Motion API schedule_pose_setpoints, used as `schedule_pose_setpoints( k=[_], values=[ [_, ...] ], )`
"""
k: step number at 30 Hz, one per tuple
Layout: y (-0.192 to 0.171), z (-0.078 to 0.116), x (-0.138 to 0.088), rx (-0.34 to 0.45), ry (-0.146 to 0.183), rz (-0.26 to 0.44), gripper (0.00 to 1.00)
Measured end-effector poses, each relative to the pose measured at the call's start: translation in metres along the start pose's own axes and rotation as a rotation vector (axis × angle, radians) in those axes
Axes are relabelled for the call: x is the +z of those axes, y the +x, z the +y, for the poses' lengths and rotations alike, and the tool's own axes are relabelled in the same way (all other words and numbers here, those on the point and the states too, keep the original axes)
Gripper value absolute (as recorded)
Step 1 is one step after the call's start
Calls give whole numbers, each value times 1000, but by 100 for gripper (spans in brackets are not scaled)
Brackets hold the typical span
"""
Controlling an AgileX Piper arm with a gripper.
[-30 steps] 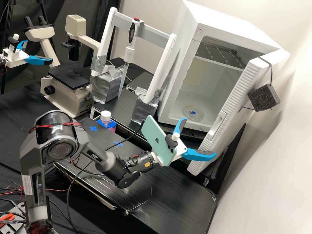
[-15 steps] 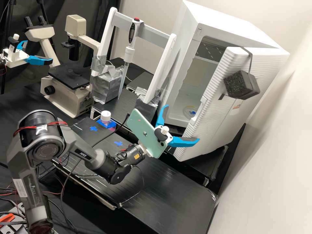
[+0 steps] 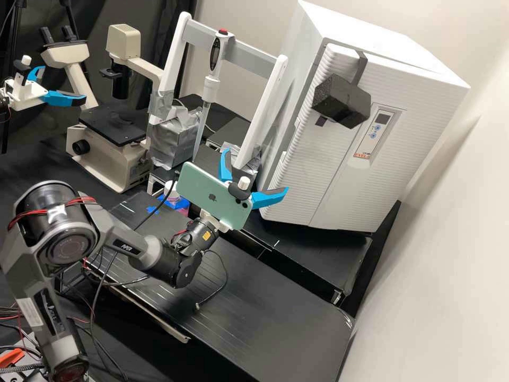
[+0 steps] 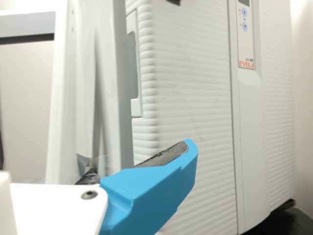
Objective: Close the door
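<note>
- High view: Swung leftward since the earlier frame, the door (image 3: 318, 180) now covers the front of the white cabinet (image 3: 387, 37), whose inside showed before. The gripper (image 3: 257, 169) has moved left and a little up with its arm.
- High view: the door stands at right of the frame. I cannot tell if it sits fully flush. The fingers (image 3: 269, 198) are spread apart with nothing between them, near the middle of the frame, one overlapping the door's lower left edge. Contact is unclear.
- High view: a black block (image 3: 342, 101) hangs by a strap (image 3: 361, 66) across the door's upper part, beside the control panel (image 3: 379, 132). A mint phone (image 3: 212, 196) is mounted behind the fingers. The microscope (image 3: 123, 42) stands at upper left, the pipette (image 3: 211, 90) upright at upper centre.
- Wrist view: a blue finger with a dark grey pad lies in front of the door's ribbed face, near a white post (image 4: 66, 98).
</note>
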Motion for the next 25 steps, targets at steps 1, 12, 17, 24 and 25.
schedule_pose_setpoints(
  k=[1, 12, 17, 24, 25],
  values=[
    [1, -2, 1, -6, 4, -3, 100],
    [6, -8, 0, -25, 16, 9, 100],
    [-3, -16, -5, 36, -24, -30, 100],
    [-22, -36, -26, 50, -37, -32, 100],
    [-24, -38, -27, 39, -33, -27, 100]
  ],
)
